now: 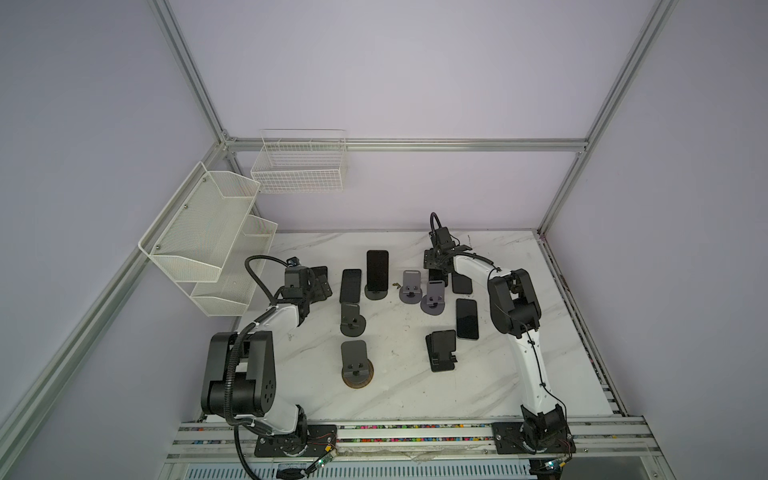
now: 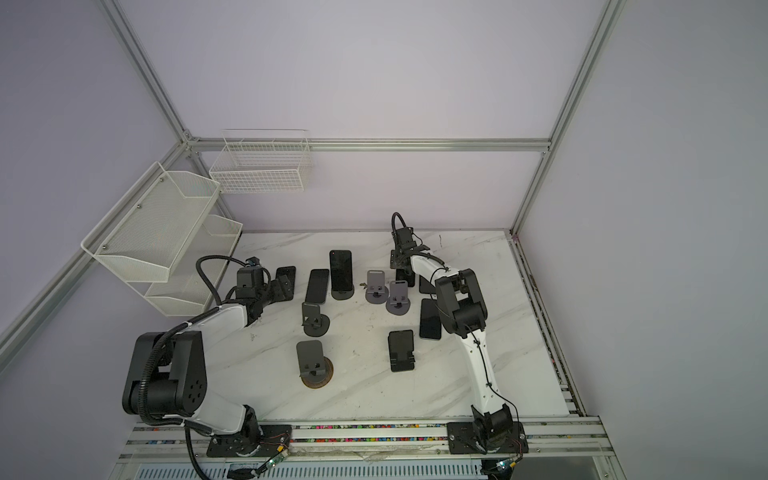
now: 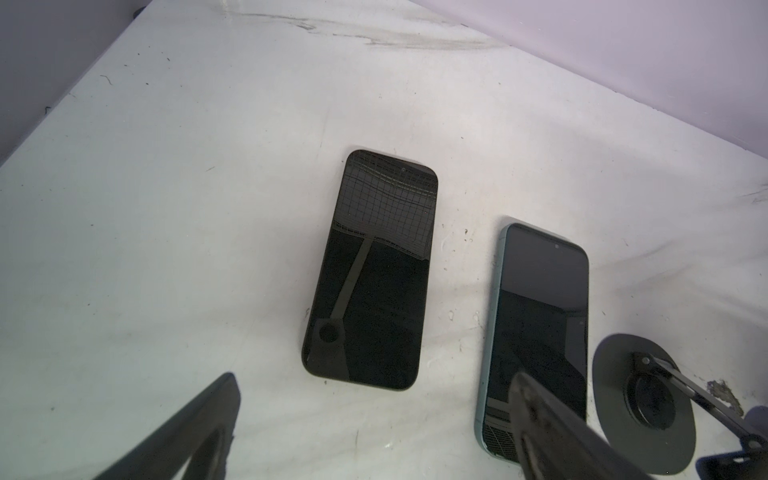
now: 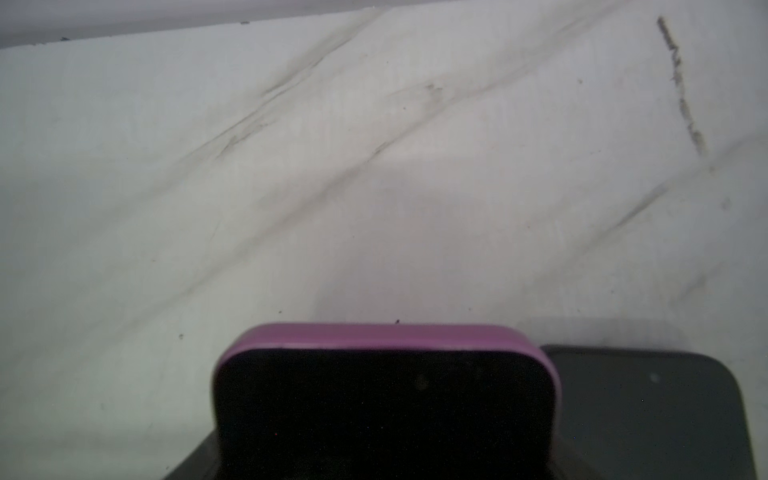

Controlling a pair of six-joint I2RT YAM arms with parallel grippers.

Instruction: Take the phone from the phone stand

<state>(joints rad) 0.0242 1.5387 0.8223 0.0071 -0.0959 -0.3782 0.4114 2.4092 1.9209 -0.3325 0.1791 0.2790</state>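
Note:
My right gripper (image 1: 439,272) is at the back right of the table, shut on a pink-edged phone (image 4: 386,395) with a dark screen. That phone stands upright and fills the near part of the right wrist view, hiding the fingers. I cannot tell whether a phone stand sits under it. Another dark phone (image 1: 377,270) leans upright on a black phone stand (image 1: 376,294) at the back middle, seen in both top views. My left gripper (image 3: 374,399) hangs open above the table at the back left, over a black phone (image 3: 370,270) lying flat. One of its fingers (image 3: 552,436) overlaps a teal-edged phone (image 3: 540,324).
Two empty grey stands (image 1: 411,286) (image 1: 434,297) stand mid-table. Black empty stands (image 1: 352,320) (image 1: 356,363) (image 1: 441,350) sit nearer the front. Flat phones (image 1: 467,319) (image 1: 462,284) lie by the right arm. White wire baskets (image 1: 208,232) hang on the left wall.

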